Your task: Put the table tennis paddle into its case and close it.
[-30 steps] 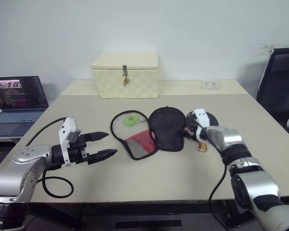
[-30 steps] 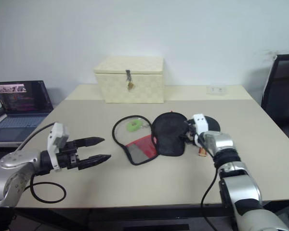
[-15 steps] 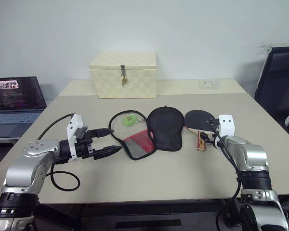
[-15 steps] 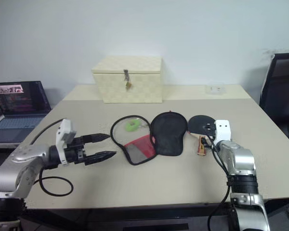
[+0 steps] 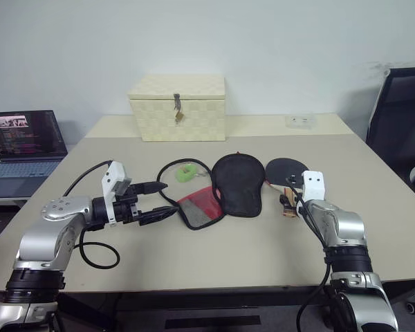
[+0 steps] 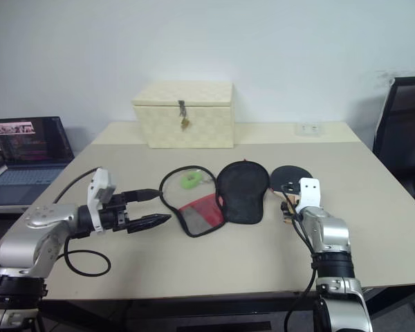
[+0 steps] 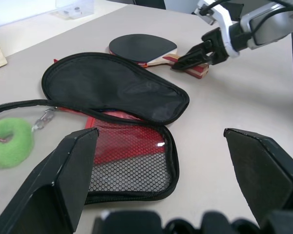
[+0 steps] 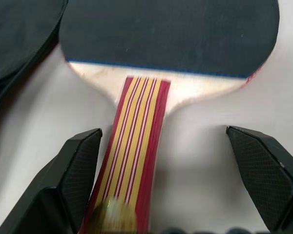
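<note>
the table tennis paddle (image 5: 286,169) lies flat on the beige tabletop (image 5: 214,256), right of centre, black face up, its striped red and yellow handle pointing toward the robot. just beside it on its left lies the case (image 5: 232,183), unzipped and spread open: the black half (image 7: 112,90) nearest the paddle, the red mesh half (image 7: 129,158) further left and nearer the robot, with a black zipped rim (image 5: 167,181) curling around a small green ring (image 5: 187,173).

the right tool (image 5: 288,197) sits low at the handle end of the paddle, its 2 black fingers (image 8: 53,192) spread wide on either side of the handle and gripping nothing. the left tool (image 5: 159,202) hovers over the left part of the tabletop, pointing at the mesh half, jaws also wide apart and empty.

a second, paler tabletop (image 5: 124,126) butts against the far edge and carries a cream woven box (image 5: 178,107) with a latch, and a small clear object (image 5: 301,122) further right. the wall (image 5: 207,41) behind is plain white. an open laptop (image 5: 24,146) stands on a lower desk at the left, and a black office chair (image 5: 400,121) stands at the right.
</note>
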Controlling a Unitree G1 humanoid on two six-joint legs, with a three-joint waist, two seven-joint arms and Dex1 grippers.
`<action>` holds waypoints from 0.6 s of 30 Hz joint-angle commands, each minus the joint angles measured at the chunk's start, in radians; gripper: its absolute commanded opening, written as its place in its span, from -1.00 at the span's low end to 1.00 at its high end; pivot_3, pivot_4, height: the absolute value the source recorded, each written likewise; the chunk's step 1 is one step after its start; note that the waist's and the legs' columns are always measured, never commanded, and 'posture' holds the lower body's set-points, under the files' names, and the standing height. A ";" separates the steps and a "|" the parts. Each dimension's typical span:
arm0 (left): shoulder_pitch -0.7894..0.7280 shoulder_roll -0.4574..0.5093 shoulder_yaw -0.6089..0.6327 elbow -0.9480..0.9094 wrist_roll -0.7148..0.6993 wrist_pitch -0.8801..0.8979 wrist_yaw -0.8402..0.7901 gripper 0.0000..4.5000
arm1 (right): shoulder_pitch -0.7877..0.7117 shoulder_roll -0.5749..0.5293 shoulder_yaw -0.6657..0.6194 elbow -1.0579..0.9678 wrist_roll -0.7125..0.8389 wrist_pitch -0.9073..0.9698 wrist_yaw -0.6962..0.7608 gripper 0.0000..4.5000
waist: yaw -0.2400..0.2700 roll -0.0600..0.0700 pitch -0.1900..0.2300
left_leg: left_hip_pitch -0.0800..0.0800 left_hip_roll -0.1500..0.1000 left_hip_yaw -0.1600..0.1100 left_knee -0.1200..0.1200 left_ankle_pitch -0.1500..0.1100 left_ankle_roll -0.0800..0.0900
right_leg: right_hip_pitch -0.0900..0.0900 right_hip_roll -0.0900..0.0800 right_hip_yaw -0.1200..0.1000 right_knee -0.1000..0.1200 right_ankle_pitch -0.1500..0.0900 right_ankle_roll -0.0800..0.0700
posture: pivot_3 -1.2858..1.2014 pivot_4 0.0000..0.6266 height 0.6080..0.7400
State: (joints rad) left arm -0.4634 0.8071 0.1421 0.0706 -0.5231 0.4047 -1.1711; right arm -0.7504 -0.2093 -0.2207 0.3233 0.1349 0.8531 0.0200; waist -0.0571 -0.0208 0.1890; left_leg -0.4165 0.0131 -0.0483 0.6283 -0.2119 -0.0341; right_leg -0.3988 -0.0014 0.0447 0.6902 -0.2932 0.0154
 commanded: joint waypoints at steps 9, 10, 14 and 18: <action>0.031 0.016 0.037 -0.041 -0.005 -0.017 0.008 1.00 | -0.041 -0.035 -0.008 0.122 -0.030 -0.147 -0.063 0.57 | 0.000 -0.001 0.000 | 0.000 0.000 0.000 0.000 0.000 0.000 | 0.001 0.000 0.000 0.000 0.000 0.000 | 0.03 -0.52 1.00; 0.035 0.017 0.040 -0.044 -0.006 -0.016 0.008 1.00 | -0.045 -0.038 -0.014 0.121 -0.031 -0.159 -0.074 0.48 | 0.001 -0.001 0.000 | 0.001 0.000 -0.001 0.001 0.000 0.000 | 0.001 0.000 0.000 0.000 0.000 0.000 | 0.03 -0.52 1.00; 0.052 0.022 0.050 -0.051 -0.008 -0.014 0.011 1.00 | -0.062 -0.057 -0.007 0.088 -0.031 -0.177 -0.082 0.03 | 0.013 -0.001 0.000 | 0.001 -0.002 -0.001 0.001 0.000 0.000 | 0.003 0.000 -0.001 0.000 0.000 0.001 | 0.03 -0.52 1.00; 0.069 0.023 0.061 -0.061 -0.011 -0.011 0.015 1.00 | -0.072 -0.068 -0.011 0.050 -0.028 -0.171 -0.088 -0.57 | 0.014 0.000 0.000 | 0.000 -0.001 -0.001 0.000 0.000 0.000 | 0.002 0.000 -0.001 -0.001 0.000 0.001 | 0.03 -0.52 1.00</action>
State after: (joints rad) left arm -0.3952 0.8145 0.1645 0.0461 -0.5242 0.4045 -1.1618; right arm -0.7942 -0.2652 -0.2159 0.4277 0.1086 0.7037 -0.0575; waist -0.0431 -0.0213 0.1887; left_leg -0.4166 0.0123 -0.0491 0.6280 -0.2119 -0.0341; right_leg -0.3977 -0.0015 0.0442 0.6891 -0.2932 0.0159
